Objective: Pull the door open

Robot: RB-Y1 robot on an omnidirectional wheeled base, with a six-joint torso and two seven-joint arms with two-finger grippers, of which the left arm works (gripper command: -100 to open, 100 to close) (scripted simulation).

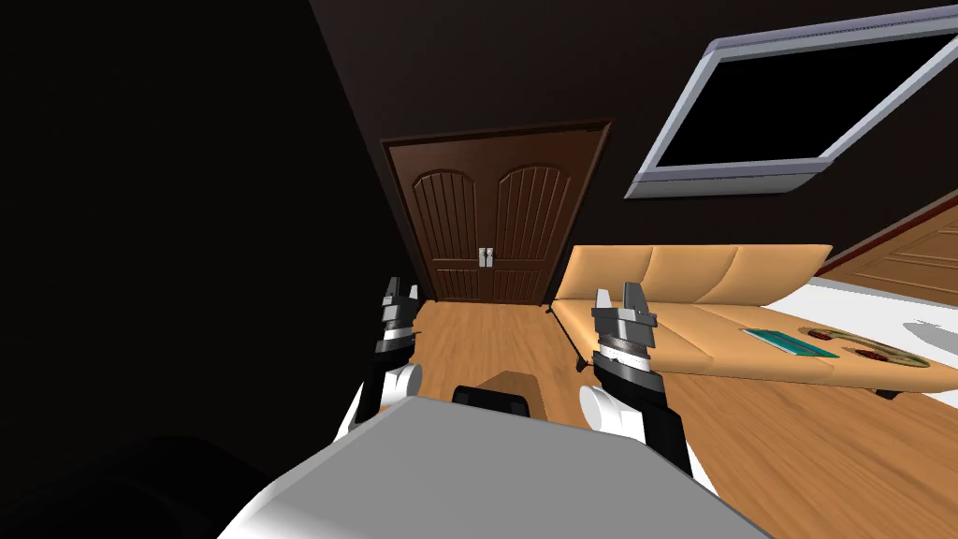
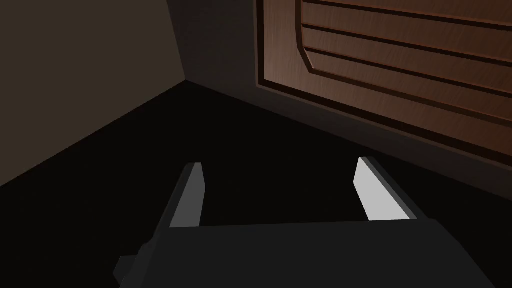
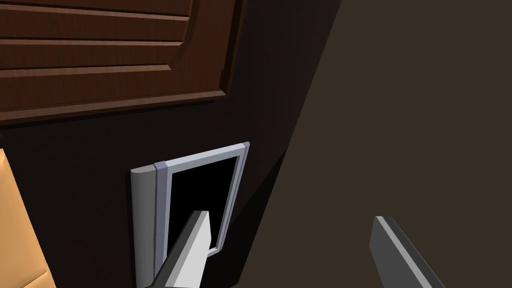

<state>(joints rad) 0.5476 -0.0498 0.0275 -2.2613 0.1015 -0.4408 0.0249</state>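
Well, the oval thing is a pair of headphones off to your right, on the same tan plane as the sofa [image 1: 692,271] (cushion or low surface, hard to say). It has two dark red round ear pads, and a teal book [image 1: 784,342] lies just beside it. The dark brown double door [image 1: 486,225] stands shut at the far end of the wooden floor [image 1: 486,337]. Its pair of silver handles [image 1: 486,257] meet at the middle seam, well apart from both arms. Your left claw [image 1: 401,292] and right claw [image 1: 619,298] are both spread wide and hold nothing. The left wrist camera shows the door's grooved panel beside a dark wall corner. The right wrist camera shows that panelling too, plus a grey-framed TV [image 3: 200,165] with a black area inside it.
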